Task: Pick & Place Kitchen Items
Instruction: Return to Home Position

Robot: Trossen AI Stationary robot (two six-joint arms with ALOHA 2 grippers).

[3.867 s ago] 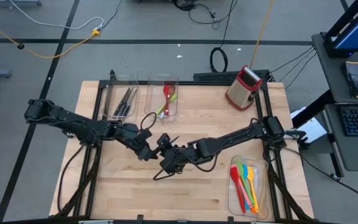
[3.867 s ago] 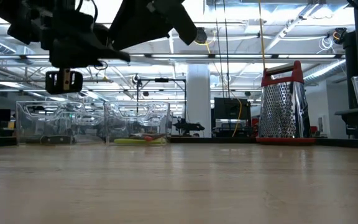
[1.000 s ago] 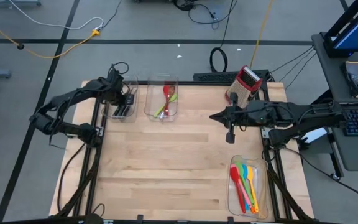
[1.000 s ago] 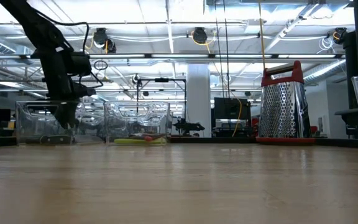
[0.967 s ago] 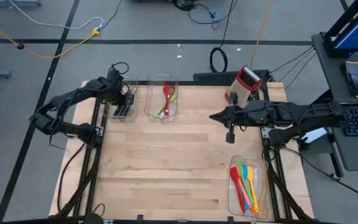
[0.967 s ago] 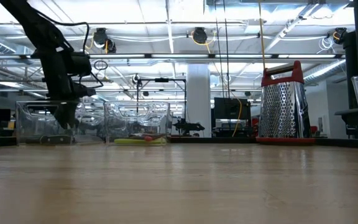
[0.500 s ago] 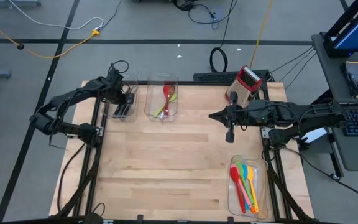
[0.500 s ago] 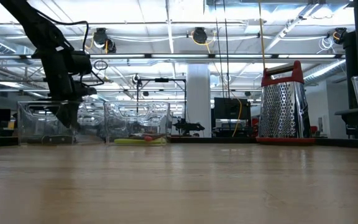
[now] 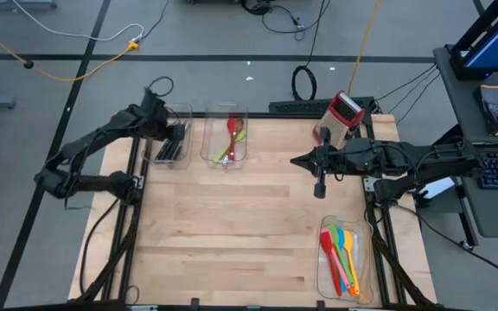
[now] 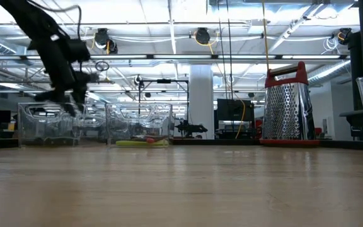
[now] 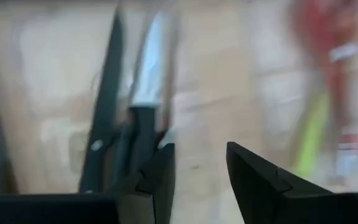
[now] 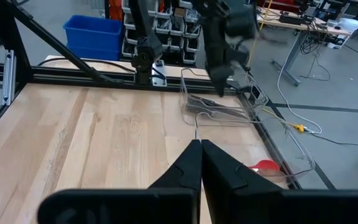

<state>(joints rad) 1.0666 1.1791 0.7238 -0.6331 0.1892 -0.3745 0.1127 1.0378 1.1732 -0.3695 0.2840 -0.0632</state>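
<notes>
High view, looking straight down: I see the left gripper (image 9: pixel 173 131) hanging over the clear bin (image 9: pixel 157 112) at the picture's top left corner of the wooden table (image 9: pixel 249 225). Black-handled knives (image 9: pixel 171 150) lie inside that bin. On the left wrist view its fingers (image 11: pixel 253 180) stand apart with nothing between them, and the knives lie below.

The right gripper (image 9: pixel 294 161) reaches in from the right side over bare wood, near the red grater (image 9: pixel 339 119). On the right wrist view its fingers (image 12: pixel 191 165) are pressed together and hold nothing.

A second clear bin (image 9: pixel 247 138), just beside the first, holds a red spoon (image 9: pixel 232 130) and a green utensil (image 9: pixel 228 154). A third clear bin (image 9: pixel 368 226), near the lower right corner, holds a row of colourful spatulas (image 9: pixel 340 255): red, green, yellow, orange, blue and pink.
</notes>
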